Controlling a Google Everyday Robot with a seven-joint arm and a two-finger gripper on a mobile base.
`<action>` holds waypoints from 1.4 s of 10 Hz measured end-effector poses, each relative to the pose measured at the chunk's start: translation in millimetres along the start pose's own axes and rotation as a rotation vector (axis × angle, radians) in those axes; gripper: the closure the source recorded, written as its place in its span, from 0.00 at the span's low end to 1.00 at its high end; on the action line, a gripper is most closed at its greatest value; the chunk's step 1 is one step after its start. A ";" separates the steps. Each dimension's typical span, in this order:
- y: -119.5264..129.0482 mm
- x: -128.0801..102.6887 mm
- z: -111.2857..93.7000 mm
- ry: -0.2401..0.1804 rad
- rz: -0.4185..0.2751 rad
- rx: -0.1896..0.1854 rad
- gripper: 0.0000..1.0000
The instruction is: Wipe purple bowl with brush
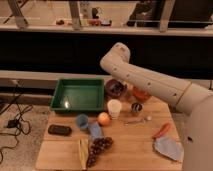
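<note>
A wooden table (131, 152) is seen from above and in front, and the white arm (145, 82) is reached over its far edge from the right, bent at a raised elbow and turned down toward the back of the table. The gripper (120, 86) is made out only as a dark form at the end of the arm, held high over the purple bowl (109, 91). Its fingers are drawn fully together, and whether anything is held between them cannot be told. The purple bowl is placed at the back of the table, just beside the right edge of the green tray (77, 95) and to the left of the orange-red bowl (142, 95), which is partly covered by the arm. A white cup (114, 108) is stood upright just in front of the purple bowl. A small metal cup (136, 107) is set to its right and a spoon (138, 121) is laid nearer the front. An orange fruit (103, 119) and a blue cup (82, 121) are found in front of the tray, with a black object (59, 130) further left. A banana (83, 152) and grapes (98, 146) are laid near the front edge, and a carrot (162, 130) and a pale cloth (168, 148) are placed at the right.
</note>
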 end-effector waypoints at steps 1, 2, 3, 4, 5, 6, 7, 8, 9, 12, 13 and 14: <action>1.8 7.9 0.9 0.008 0.008 -0.005 1.00; 6.1 18.5 4.7 0.019 0.018 -0.024 1.00; 4.7 24.2 7.3 0.026 0.022 -0.031 1.00; -1.5 31.4 11.8 0.034 0.025 -0.034 1.00; -3.5 34.7 14.1 0.038 0.027 -0.043 1.00; -5.8 38.9 17.4 0.043 0.032 -0.050 1.00; -7.1 41.5 20.4 0.045 0.035 -0.056 1.00; -8.8 44.3 23.6 0.047 0.038 -0.065 1.00; -12.5 44.5 27.3 0.047 0.036 -0.073 1.00; -32.3 34.4 29.9 0.047 0.016 -0.065 1.00; -38.5 29.8 30.3 0.046 0.008 -0.062 1.00; -45.3 23.5 30.6 0.045 -0.002 -0.060 1.00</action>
